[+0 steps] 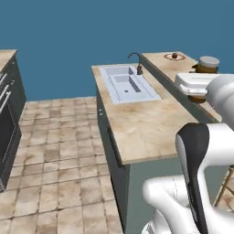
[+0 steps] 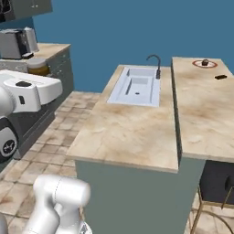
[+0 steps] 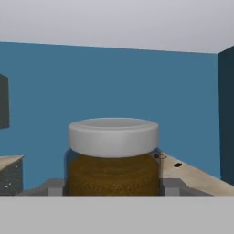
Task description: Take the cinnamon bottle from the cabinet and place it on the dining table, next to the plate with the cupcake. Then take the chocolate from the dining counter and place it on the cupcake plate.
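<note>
The dining table (image 2: 201, 114) is running away from the robot along the right side of the scene, its beige marbled top sitting a step higher than the lower counter (image 2: 128, 132) lying just to its left. That lower counter is carrying a pale sink (image 2: 135, 87) at its far end, with a dark curved faucet (image 2: 155, 64) standing at the sink's right edge, next to the dining table's side.

The white arm (image 1: 201, 183) is rising in the near foreground and is holding its hand up in the air, near the robot and well short of the table's far end.

The gripper (image 3: 113, 187) is gripping the cinnamon bottle (image 3: 113, 157): in the hand view the brown jar with its light grey cap is sitting upright between the two fingers (image 3: 54, 186), which are pressing against its sides.

At the far end of the dining table the plate with the cupcake (image 2: 204, 63) is resting, red-rimmed, with the small brown cupcake on it. The chocolate (image 2: 220, 77) is lying flat on the tabletop a little nearer than the plate and to its right, apart from it.
</note>
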{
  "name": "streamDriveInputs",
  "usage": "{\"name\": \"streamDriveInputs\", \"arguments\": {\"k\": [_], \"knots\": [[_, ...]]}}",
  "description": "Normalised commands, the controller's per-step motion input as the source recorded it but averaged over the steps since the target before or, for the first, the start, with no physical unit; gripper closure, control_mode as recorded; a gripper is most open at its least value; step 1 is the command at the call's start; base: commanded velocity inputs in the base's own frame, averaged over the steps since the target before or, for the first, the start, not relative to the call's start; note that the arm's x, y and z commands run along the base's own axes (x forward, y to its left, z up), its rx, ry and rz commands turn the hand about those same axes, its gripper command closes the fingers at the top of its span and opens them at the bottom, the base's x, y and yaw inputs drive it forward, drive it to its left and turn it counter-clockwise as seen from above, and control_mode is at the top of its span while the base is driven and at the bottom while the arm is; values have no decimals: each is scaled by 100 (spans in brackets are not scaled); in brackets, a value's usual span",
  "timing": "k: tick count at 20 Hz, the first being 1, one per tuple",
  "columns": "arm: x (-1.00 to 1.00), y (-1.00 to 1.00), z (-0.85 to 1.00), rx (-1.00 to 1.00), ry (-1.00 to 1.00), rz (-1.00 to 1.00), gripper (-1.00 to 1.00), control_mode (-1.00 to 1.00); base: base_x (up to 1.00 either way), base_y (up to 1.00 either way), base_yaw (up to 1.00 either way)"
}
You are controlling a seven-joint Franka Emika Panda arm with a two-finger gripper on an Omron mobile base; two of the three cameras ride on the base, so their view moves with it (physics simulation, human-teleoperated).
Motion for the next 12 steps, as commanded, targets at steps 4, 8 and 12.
{"name": "streamDriveInputs", "arguments": {"k": [4, 8, 12], "knots": [[0, 0, 0, 0, 0, 0, 100, 100, -1, -97, -20], [0, 0, 0, 0, 0, 0, 100, 100, -10, -100, -13], [0, 0, 0, 0, 0, 0, 100, 100, -27, -100, -9]]}}
